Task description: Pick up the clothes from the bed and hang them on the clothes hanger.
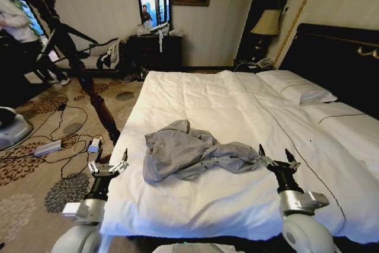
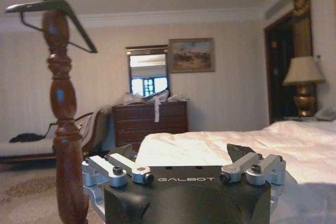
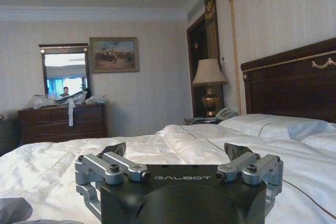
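The clothes [image 1: 183, 149], a crumpled light blue-grey shirt, lie on the bed [image 1: 237, 105] near its foot on the white duvet. My right gripper [image 1: 275, 155] hovers open just beside the shirt's right sleeve, over the duvet. My left gripper [image 1: 108, 164] is open and empty beyond the bed's left edge, above the carpet. The black clothes hanger [image 1: 80, 32] hangs high on a dark wooden pole [image 1: 95, 96] to the left of the bed. The left wrist view shows the clothes hanger [image 2: 73, 19] above the left gripper [image 2: 181, 153]. A corner of the clothes [image 3: 13, 211] shows beside the right gripper [image 3: 175, 149].
Cables and small devices [image 1: 47, 146] lie on the patterned carpet left of the bed. A dark dresser with a mirror [image 1: 155, 48] stands at the far wall. A lamp [image 1: 266, 25] and the black headboard [image 1: 331, 57] are at the right.
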Tool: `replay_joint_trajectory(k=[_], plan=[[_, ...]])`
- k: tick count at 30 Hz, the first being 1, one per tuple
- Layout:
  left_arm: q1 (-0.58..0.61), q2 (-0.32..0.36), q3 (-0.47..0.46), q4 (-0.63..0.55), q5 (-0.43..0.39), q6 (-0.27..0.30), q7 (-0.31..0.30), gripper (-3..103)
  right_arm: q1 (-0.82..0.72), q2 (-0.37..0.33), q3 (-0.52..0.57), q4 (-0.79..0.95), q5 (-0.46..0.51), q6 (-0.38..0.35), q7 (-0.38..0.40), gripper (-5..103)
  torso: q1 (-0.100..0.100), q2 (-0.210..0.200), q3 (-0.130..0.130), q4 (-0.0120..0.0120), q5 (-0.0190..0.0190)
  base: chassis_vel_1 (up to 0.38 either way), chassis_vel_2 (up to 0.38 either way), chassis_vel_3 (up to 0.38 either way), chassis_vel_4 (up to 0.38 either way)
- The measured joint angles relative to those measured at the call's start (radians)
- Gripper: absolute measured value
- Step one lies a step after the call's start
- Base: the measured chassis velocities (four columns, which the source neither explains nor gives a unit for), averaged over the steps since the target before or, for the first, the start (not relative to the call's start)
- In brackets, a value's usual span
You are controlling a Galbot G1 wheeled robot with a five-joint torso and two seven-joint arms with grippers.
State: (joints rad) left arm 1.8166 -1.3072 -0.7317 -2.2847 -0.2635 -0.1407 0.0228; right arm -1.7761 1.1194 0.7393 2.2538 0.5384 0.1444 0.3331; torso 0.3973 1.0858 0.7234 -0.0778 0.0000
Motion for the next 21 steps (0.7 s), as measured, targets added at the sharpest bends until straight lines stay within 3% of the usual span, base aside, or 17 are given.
replay_joint_trajectory(k=[5, 7, 10, 12, 16, 20, 21], plan=[[0.004, 0.001, 0.004, -0.027, -0.036, 0.001, 0.004, 100, 0.000, 0.025, -0.012, 0.004, -0.003, 0.002, 0.009, 100, 0.000, 0.000, 0.000, 0.0000, 0.0001, 0.000, 0.000, 0.000, 0.000], [-0.011, 0.005, -0.005, -0.062, -0.087, 0.016, 0.004, 100, -0.007, 0.014, -0.020, 0.046, 0.074, -0.010, 0.033, 100, 0.000, 0.000, 0.000, -0.0003, 0.0002, 0.000, 0.000, 0.000, 0.000], [-0.025, 0.025, -0.026, -0.108, -0.164, 0.042, 0.003, 100, 0.009, -0.040, 0.011, 0.135, 0.287, -0.090, 0.110, 100, 0.000, 0.000, 0.000, 0.0003, -0.0003, 0.000, 0.000, 0.000, 0.000], [-0.027, 0.031, -0.033, -0.110, -0.165, 0.045, 0.004, 100, 0.010, -0.049, 0.023, 0.140, 0.292, -0.092, 0.111, 100, 0.000, 0.000, 0.000, 0.0004, -0.0003, 0.000, 0.000, 0.000, 0.000], [-0.029, 0.050, -0.040, -0.088, -0.112, 0.035, 0.015, 100, 0.008, -0.050, 0.029, 0.132, 0.249, -0.083, 0.102, 100, 0.000, 0.000, 0.000, 0.0000, -0.0002, 0.000, 0.000, 0.000, 0.000], [-0.006, 0.081, -0.005, -0.045, 0.037, -0.019, 0.032, 100, 0.032, 0.014, -0.034, 0.080, 0.168, -0.073, 0.092, 100, 0.000, 0.000, 0.000, -0.0002, 0.0000, 0.000, 0.000, 0.000, 0.000], [-0.006, 0.081, -0.005, -0.045, 0.037, -0.019, 0.032, 100, 0.032, 0.014, -0.034, 0.080, 0.168, -0.073, 0.092, 100, 0.000, 0.000, 0.000, -0.0002, 0.0000, 0.000, 0.000, 0.000, 0.000]])
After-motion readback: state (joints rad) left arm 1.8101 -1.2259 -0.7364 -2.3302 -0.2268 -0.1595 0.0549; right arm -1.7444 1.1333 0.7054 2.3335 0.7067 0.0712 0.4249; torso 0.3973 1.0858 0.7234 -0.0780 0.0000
